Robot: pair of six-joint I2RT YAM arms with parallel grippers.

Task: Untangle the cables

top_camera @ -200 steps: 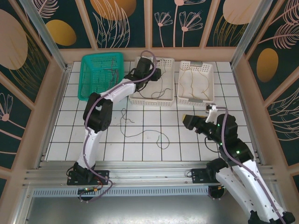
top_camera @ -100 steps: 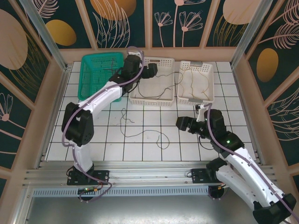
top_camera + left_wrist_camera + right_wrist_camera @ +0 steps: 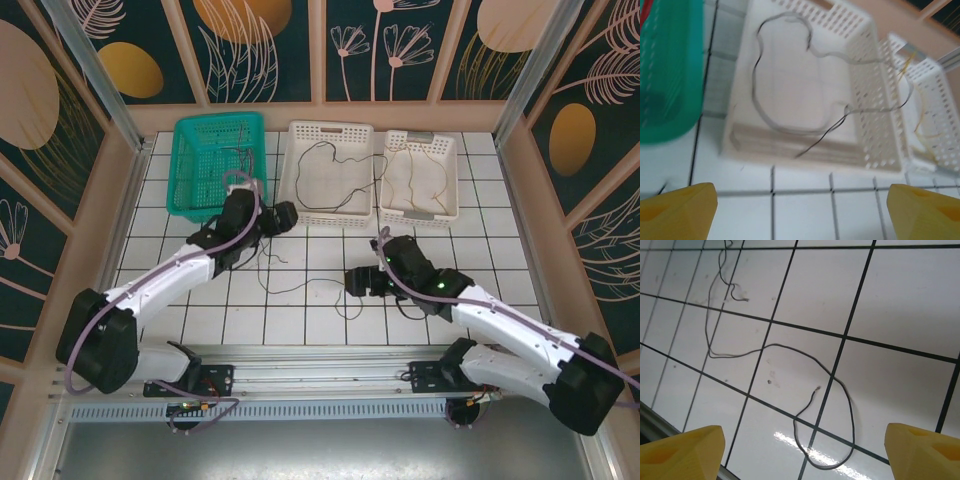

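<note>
One dark cable (image 3: 335,165) lies looped in the middle white basket (image 3: 296,190); in the left wrist view the same cable (image 3: 757,95) curls across the basket floor. My left gripper (image 3: 284,217) hovers over the tiles just in front of that basket, open, with nothing between its yellow fingertips (image 3: 677,210). A second dark cable (image 3: 300,287) winds loose over the table tiles. My right gripper (image 3: 352,283) is above its looped end (image 3: 840,390), open and empty. Yellow-tan cables (image 3: 415,180) lie in the right white basket (image 3: 450,175).
A green basket (image 3: 195,165) with thin cables in it stands at the back left, next to the middle basket. The three baskets line the far side of the table. Wooden walls close in both sides, and a metal rail (image 3: 300,372) runs along the near edge.
My left arm pulled back from over the middle basket to the tiles in front, opening and leaving the dark cable inside. My right arm swung left and down toward the loose cable.
</note>
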